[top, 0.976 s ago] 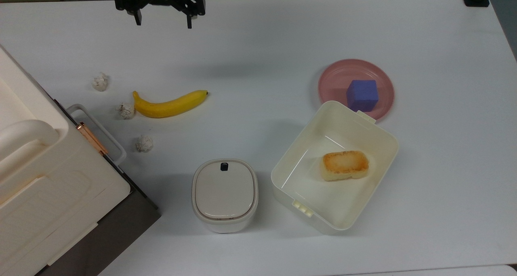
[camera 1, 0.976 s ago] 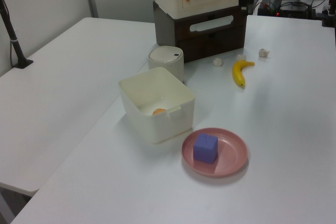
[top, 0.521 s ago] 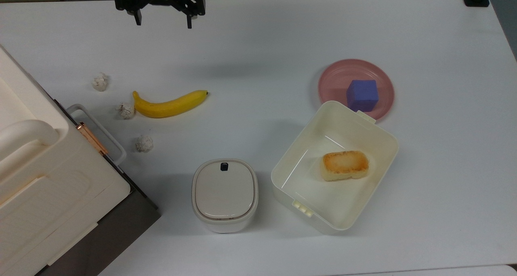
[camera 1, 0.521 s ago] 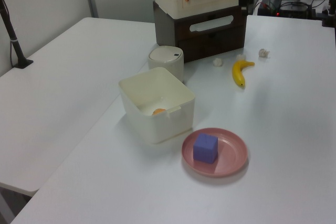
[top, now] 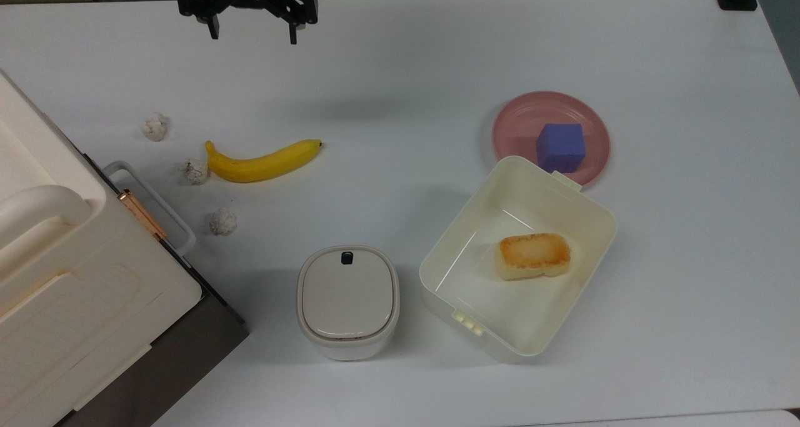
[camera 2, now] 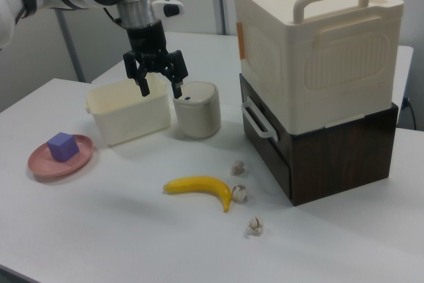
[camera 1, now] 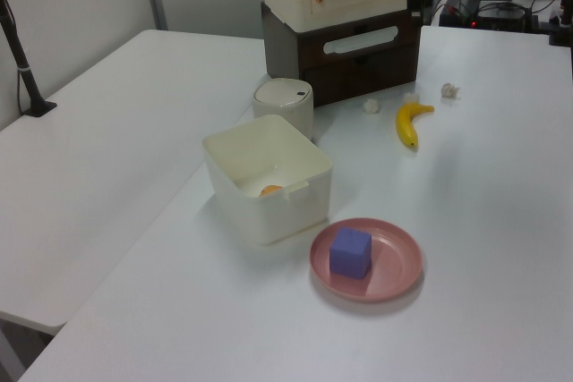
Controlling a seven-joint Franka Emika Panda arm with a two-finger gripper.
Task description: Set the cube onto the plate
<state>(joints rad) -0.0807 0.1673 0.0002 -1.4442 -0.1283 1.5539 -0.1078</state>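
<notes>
We saw the white table carrying everything. Largest on it was the cream plastic lidded crate with handles, stacked on a dark brown wooden drawer unit at the top view's left edge. Next came the cream rectangular plastic container, open-topped, with a toasted yellow-orange bread-like block lying inside it. Just beside the container, on the top view's left, stood a small cream lidded canister.

The round shallow pink plate sat touching the container's far corner in the top view. The small blue-purple matte cube rested flat on the plate — toward the side nearer the container — and nothing gripped it.

The robot's black two-finger gripper hung above the table near the top view's upper left, well apart from the plate; its fingers were spread wide with nothing between them. In the right view it hovered in front of the container and canister.

A yellow banana lay near three small crumpled white paper balls — one ball touched the banana's stem end.
</notes>
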